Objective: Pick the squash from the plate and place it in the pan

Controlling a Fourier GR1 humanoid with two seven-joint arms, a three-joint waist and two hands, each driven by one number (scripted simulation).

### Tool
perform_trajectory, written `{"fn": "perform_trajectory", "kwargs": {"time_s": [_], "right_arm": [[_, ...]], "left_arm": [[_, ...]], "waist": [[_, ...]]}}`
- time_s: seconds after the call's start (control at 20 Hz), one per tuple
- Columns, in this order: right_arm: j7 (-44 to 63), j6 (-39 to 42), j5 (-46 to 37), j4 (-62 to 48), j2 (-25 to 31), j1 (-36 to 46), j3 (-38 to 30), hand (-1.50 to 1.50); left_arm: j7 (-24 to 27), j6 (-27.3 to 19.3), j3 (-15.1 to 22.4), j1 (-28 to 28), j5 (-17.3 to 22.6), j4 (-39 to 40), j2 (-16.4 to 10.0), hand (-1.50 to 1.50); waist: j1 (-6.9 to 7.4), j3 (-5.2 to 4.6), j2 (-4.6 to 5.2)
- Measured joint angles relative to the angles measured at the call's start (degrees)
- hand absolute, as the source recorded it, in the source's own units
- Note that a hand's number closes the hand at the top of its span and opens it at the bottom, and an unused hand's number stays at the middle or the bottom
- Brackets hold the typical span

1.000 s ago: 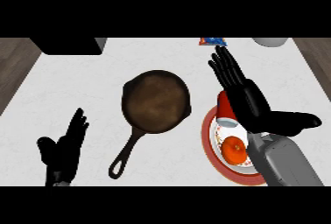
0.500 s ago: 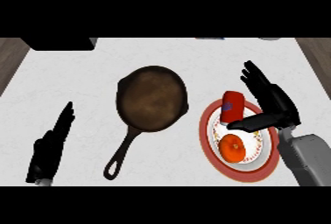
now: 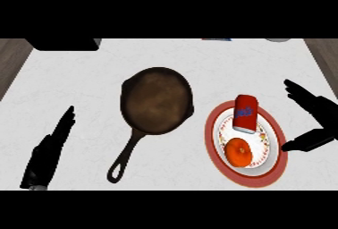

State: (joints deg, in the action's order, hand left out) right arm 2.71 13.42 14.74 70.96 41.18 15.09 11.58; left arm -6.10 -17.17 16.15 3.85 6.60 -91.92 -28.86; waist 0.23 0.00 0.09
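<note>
Right of the pan (image 3: pixel 158 100), the orange squash (image 3: pixel 239 152) sits untouched on the plate (image 3: pixel 249 177) beside a red can (image 3: pixel 246 112). The right hand (image 3: pixel 317 103) hovers beyond the plate's rim, fingers and thumb spread apart, likely readying a grasp; the left hand (image 3: pixel 46 154) rests open at lower left.

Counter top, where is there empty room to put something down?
Bare white counter lies between the left hand and the dark round iron pan, and along the far side above the pan. Crowded at right: the red-rimmed plate holds an orange squash and red can, right hand beside it.
</note>
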Motion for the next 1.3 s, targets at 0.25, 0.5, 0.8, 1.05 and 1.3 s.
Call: {"fn": "perform_trajectory", "kwargs": {"time_s": [0.25,0.5,0.8,1.05,1.3], "right_arm": [[0.32,9.98,-2.54,-1.63,3.91,5.25,2.25,-1.5],[3.79,17.82,-3.53,-0.89,2.63,10.24,5.23,-1.5],[13.3,22.03,-4.63,3.21,-0.63,13.44,6.84,-1.5],[22.9,25.81,-3.83,4.4,-4.28,17.04,8.16,-1.5],[27.71,29.22,-6.65,4.63,-7.02,18.99,10.07,-1.5]], "left_arm": [[-0.42,0.6,0.08,-0.38,-0.84,-0.33,0.49,0.0],[-0.19,1.78,-1.17,-1.1,-1.04,1.08,0.82,0.0],[-0.28,2.26,-1.92,-0.83,-2.48,1.73,2.58,0.0],[0.67,3.52,-2.96,-0.53,-3.12,2.42,3.25,0.0],[-1.02,4.75,-4.22,-0.77,-3.39,1.16,3.36,0.0]], "waist": [[0.59,0.0,0.04],[0.51,-0.03,0.0],[0.16,-0.04,-0.12],[0.2,-0.04,-0.13],[0.23,-0.02,-0.12]]}}
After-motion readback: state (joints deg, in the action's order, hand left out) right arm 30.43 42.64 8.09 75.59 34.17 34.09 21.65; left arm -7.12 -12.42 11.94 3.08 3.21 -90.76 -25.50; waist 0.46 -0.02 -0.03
